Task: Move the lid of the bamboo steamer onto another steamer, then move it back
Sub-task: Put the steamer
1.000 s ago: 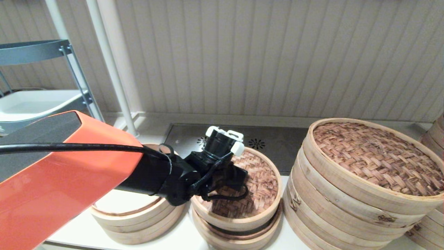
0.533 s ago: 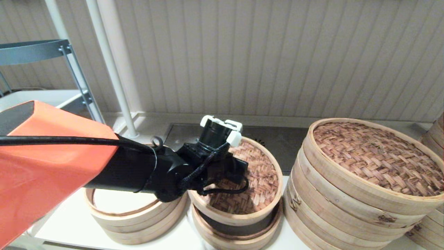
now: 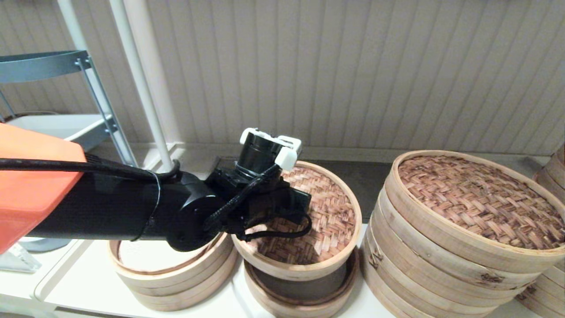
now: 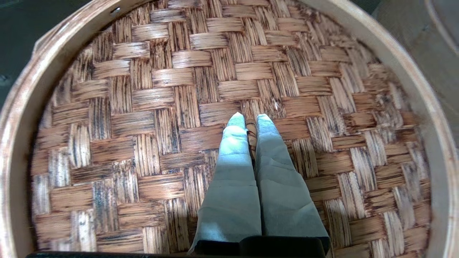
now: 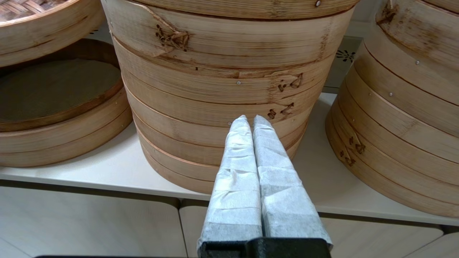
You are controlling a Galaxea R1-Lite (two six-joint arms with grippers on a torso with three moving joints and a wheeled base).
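Note:
My left gripper (image 4: 251, 123) is shut on the tiny loop handle at the centre of the bamboo steamer lid (image 4: 143, 107). In the head view the lid (image 3: 329, 221) hangs slightly tilted above the low, dark-rimmed steamer (image 3: 304, 302), clear of its rim. That steamer stands open, and its greyish liner (image 5: 53, 89) shows in the right wrist view. The left gripper (image 3: 293, 207) is largely hidden behind its own wrist in the head view. My right gripper (image 5: 250, 122) is shut on nothing, low before the counter's front edge.
A taller pale small steamer (image 3: 176, 276) with a white liner stands open to the left, partly under my left arm. The large stack (image 3: 441, 247) with its dark woven lid is close on the right, and another stack (image 5: 412, 89) beyond. A metal rack (image 3: 92, 75) is far left.
The left gripper has risen with the lid and drifted a little left. The gap between the lid and the low steamer has widened.

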